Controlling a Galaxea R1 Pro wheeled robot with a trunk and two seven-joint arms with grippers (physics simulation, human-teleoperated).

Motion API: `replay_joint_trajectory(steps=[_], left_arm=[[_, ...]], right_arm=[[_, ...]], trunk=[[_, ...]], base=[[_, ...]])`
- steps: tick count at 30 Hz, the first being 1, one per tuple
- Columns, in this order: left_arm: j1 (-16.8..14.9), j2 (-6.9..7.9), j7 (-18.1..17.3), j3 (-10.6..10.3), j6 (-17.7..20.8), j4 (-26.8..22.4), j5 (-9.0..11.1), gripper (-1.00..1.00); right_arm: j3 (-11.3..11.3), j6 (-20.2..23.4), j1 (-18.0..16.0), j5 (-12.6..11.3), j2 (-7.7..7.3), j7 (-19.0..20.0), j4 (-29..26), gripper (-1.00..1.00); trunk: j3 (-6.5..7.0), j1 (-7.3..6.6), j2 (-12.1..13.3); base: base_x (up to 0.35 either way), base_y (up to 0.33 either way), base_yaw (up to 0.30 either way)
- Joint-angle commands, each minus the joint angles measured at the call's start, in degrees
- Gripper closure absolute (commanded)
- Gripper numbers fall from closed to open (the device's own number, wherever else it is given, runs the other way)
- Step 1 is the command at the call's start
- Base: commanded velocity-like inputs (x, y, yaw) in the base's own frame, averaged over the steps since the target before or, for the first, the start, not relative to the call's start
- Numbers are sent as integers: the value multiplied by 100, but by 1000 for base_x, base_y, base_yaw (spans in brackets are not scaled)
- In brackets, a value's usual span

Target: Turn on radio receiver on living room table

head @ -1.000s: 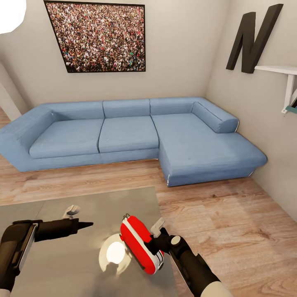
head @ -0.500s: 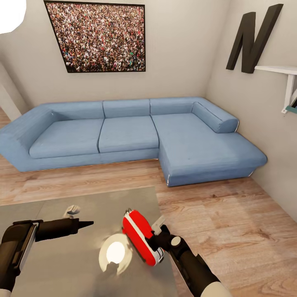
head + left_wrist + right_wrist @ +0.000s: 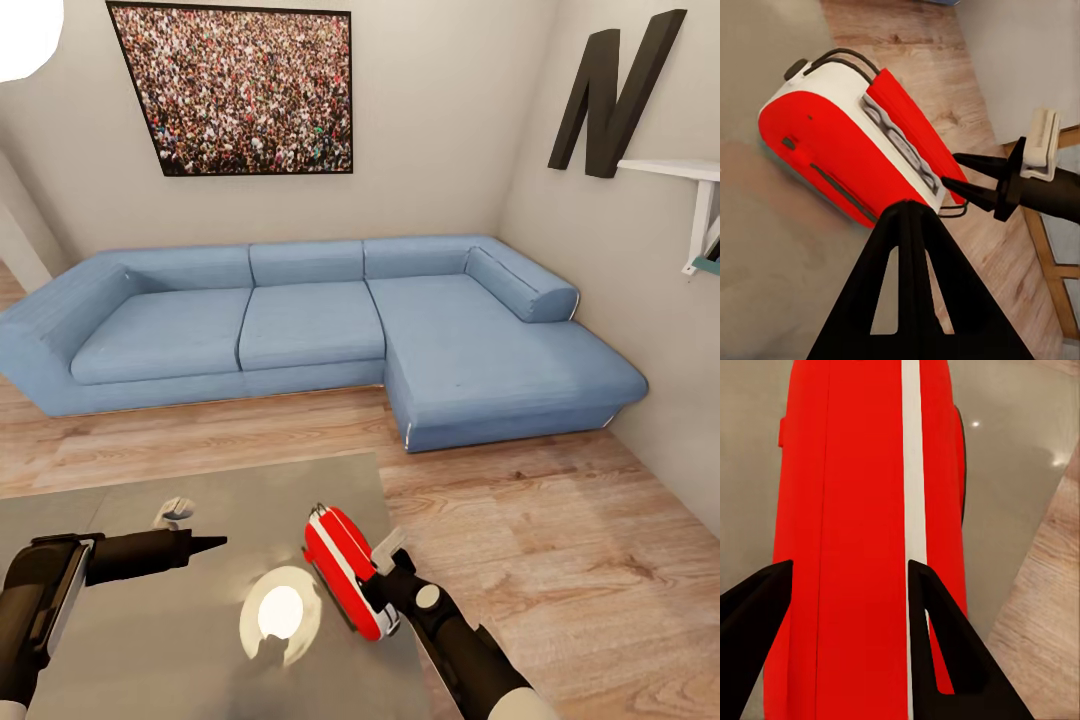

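The red radio receiver [image 3: 345, 570] with its white band lies tilted on the glossy grey table [image 3: 120, 640], near the table's right edge. My right gripper [image 3: 370, 592] is open, and its two fingertips press against the radio's near end by the wire handle [image 3: 951, 171]. In the right wrist view the red body [image 3: 862, 510] runs between and beyond the spread fingers [image 3: 765, 600]. My left gripper [image 3: 214, 544] is shut and hovers over the table to the radio's left, pointing at it. The left wrist view shows the radio [image 3: 832, 150] just past its joined tips [image 3: 907, 208].
A blue L-shaped sofa [image 3: 300, 330] stands beyond the table against the beige wall, under a crowd photo [image 3: 240, 90]. A black letter N [image 3: 610, 90] and a white shelf [image 3: 690, 190] are on the right wall. Light wood floor [image 3: 560, 540] lies right of the table.
The radio has shifted slightly away and to the right, turning a little under the right gripper's push. The right arm followed it. The left arm has not moved.
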Motion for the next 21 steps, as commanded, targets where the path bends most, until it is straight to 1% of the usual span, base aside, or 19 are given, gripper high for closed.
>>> replay_joint_trajectory(steps=[1, 4, 5, 9, 11, 18, 21], left_arm=[[0, 0, 0, 0, 1, 0, 0, 100], [0, 0, 0, 0, 1, 0, 0, 100], [0, 0, 0, 0, 0, 0, 0, 100], [0, 0, 0, 0, -2, 0, 0, 100], [0, 0, 0, 0, -2, 0, 0, 100], [0, 0, 0, 0, -2, 0, 0, 100], [0, 0, 0, 0, -2, 0, 0, 100]], right_arm=[[-1, -1, -1, -50, 1, 0, 2, 100], [-1, 0, -1, -199, 1, 0, 21, 100], [-4, -1, -1, -237, 1, 0, 103, 100], [-1, -47, -1, -260, 1, -6, 488, 100], [-2, -107, -1, -259, 1, -8, 581, 100], [-8, -186, -1, -267, 1, -9, 672, 100], [-5, -303, -1, -294, 1, -10, 701, 100]], trunk=[[0, 0, 0], [0, 0, 0], [0, 0, 0], [0, 0, 0], [0, 0, 0], [0, 0, 0], [0, 0, 0]], base=[[0, 0, 0], [0, 0, 0], [0, 0, 0], [0, 0, 0], [0, 0, 0], [0, 0, 0], [0, 0, 0]])
